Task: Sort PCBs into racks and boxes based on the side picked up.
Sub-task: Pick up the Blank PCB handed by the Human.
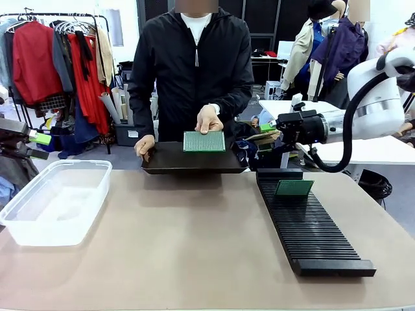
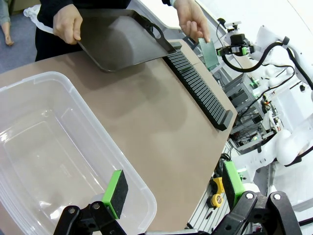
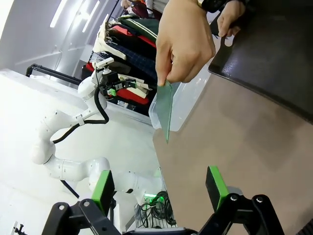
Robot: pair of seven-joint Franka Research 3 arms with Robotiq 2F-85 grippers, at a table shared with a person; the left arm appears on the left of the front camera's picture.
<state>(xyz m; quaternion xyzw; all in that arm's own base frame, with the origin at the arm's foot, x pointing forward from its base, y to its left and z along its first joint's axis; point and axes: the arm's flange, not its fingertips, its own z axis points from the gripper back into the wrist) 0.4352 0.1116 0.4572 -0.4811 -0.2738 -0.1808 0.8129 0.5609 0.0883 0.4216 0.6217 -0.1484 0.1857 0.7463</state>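
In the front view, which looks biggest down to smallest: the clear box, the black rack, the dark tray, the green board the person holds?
1. Clear box and black rack: about alike, so unranked.
2. Dark tray, though it sits farther from the camera.
3. Held green board.

**Both grippers agape**

The right arm (image 1: 369, 110) reaches in level from three o'clock, wrist horizontal, the right gripper (image 3: 160, 187) spread wide. The left gripper (image 2: 173, 188) sits at nine o'clock, angled downward, its green-padded jaws parted.
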